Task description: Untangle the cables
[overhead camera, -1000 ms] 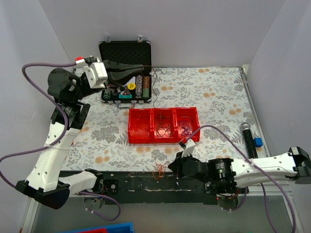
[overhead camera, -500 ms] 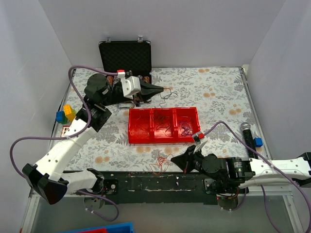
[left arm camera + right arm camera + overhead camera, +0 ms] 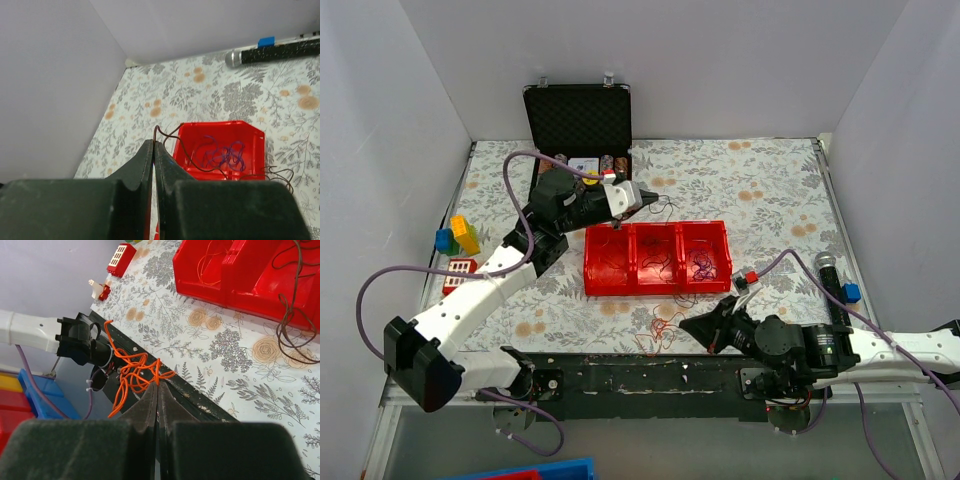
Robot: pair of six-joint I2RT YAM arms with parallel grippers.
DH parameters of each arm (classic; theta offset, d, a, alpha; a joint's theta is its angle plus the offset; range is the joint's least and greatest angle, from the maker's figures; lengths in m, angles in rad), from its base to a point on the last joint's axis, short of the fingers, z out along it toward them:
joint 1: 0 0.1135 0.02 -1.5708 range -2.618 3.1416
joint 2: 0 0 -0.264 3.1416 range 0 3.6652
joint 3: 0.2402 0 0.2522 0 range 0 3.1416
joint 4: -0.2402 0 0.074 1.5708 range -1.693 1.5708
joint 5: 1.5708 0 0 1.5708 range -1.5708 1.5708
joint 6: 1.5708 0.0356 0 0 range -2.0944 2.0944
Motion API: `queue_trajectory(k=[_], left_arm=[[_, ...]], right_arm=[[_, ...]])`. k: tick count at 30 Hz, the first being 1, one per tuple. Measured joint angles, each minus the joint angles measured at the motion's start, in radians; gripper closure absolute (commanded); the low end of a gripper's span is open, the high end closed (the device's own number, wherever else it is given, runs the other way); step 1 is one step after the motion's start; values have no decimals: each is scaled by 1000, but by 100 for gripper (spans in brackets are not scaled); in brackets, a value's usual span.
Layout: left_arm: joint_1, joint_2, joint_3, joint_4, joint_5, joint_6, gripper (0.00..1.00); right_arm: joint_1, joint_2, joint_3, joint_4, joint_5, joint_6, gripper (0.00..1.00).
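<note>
On the flowery table [image 3: 760, 190] sits a red tray [image 3: 610, 288] with three boxes, and thin wires lie in them. By the tray's far edge, the left gripper [image 3: 647, 198] is pinched tight on one dark wire [image 3: 172, 134]. At the table's near edge, the right gripper [image 3: 692, 326] is pinched tight on the orange cables [image 3: 131, 365], a small messy clump just near of the tray.
</note>
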Motion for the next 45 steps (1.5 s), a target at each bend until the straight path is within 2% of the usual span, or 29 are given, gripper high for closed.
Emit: queue_trajectory(k=[9,17,22,40,45], left_arm=[[-12,17,-45,-6,-86,31,100],[-25,41,116,14,-56,-60,100],[-29,29,132,39,-53,-77,100],[-34,32,-45,32,-93,3,100],[-63,77,-80,36,-124,5,100]], right_arm=[[0,-11,0,-51,27,-1,99],[0,-29,0,-53,51,-5,99],[0,-40,0,-52,58,-9,99],[0,-60,1,-83,85,-3,99],[0,-55,11,-102,92,-3,99]])
